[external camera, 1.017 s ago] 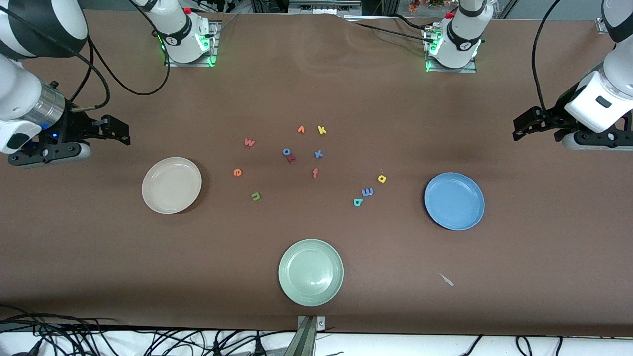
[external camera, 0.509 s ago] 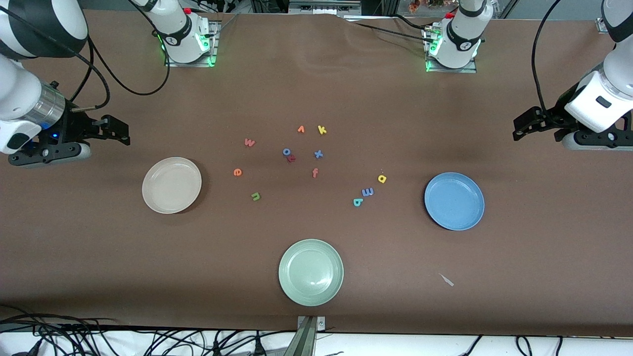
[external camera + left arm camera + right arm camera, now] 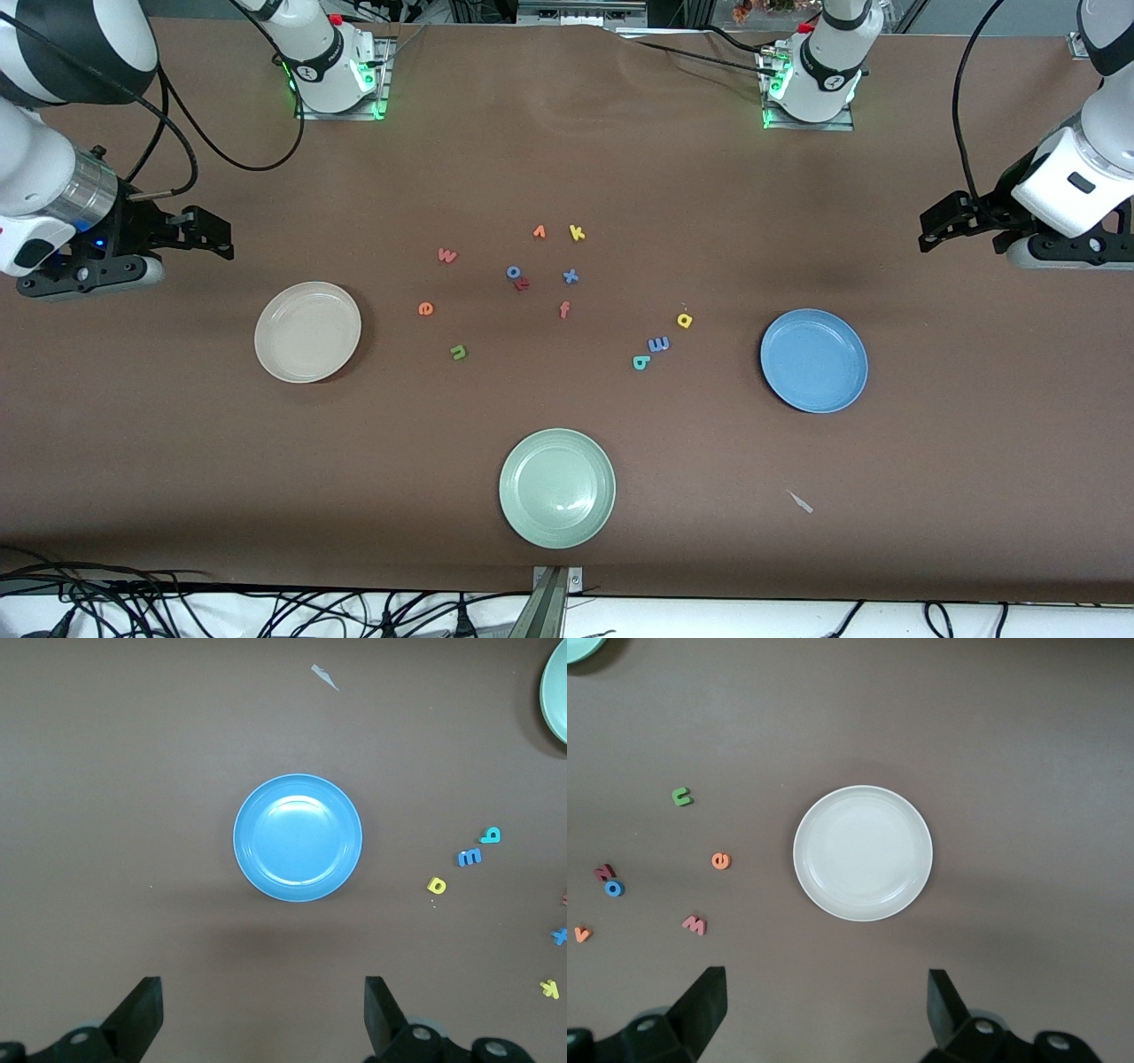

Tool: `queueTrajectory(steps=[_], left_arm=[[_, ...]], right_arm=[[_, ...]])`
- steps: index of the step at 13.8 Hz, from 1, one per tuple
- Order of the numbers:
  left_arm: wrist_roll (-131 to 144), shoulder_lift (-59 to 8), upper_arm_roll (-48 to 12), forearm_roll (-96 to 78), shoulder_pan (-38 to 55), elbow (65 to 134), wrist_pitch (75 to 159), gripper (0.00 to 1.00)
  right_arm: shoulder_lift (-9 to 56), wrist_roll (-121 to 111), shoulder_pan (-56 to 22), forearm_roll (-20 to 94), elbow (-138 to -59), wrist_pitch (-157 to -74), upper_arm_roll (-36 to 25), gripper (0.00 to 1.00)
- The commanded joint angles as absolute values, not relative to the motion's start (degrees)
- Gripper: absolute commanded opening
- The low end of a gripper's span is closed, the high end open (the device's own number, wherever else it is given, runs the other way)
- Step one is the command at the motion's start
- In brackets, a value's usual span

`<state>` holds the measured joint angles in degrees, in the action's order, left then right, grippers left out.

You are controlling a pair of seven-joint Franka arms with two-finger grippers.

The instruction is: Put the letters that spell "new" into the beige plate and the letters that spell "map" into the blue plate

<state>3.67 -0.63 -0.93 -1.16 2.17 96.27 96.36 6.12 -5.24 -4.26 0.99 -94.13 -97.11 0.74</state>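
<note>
Nothing moved; beige plate (image 3: 307, 332) round, plain.

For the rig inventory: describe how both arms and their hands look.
Both arms have glossy white shells with black joint bands and black cables looping alongside. The right arm's wrist shows a silver metal ring and a small blue light. Each ends in a black two-fingered hand, left hand and right hand. Green lights glow at both bases.
</note>
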Motion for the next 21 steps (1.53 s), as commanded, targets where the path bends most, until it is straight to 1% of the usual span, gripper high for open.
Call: queueTrajectory(steps=[1,3,5,8,12,16,19,21], left_arm=[[2.5,-0.2,-0.9,-2.7,1.9,95.9,95.5,1.00],[2.5,-0.2,-0.9,-2.7,1.9,95.8,95.5,1.00],[2.5,-0.3,-0.8,-2.7,1.9,95.8,95.5,1.00],[2.5,-0.2,-0.9,-2.7,1.9,95.8,95.5,1.00],[2.5,-0.3,-0.9,-2.7,1.9,95.8,95.5,1.00],[2.5,-0.3,-0.9,-2.7,1.9,95.8,94.8,1.00],[3.0,-0.2,-0.9,-2.7,1.9,95.9,94.4,1.00],[2.8,-0.5,-1.9,-2.7,2.6,95.9,92.6,1.00]], right_arm=[[5.7,-5.0,-4.6,0.2,-94.8,-96.5,1.0,1.00],[6.2,-4.9,-5.5,0.2,-95.0,-96.5,1.0,1.00],[6.2,-3.3,-6.5,0.5,-96.8,-97.4,1.0,1.00],[6.2,-0.5,-8.6,0.6,-99.9,-100.6,1.1,1.00],[6.1,7.4,-9.1,0.6,-105.4,-106.7,5.1,1.00],[6.2,16.0,-9.1,0.6,-112.8,-116.3,9.7,1.00],[6.3,25.6,-9.1,0.6,-120.7,-126.3,14.0,1.00],[8.0,30.3,-9.1,0.6,-124.4,-132.2,16.2,1.00]])
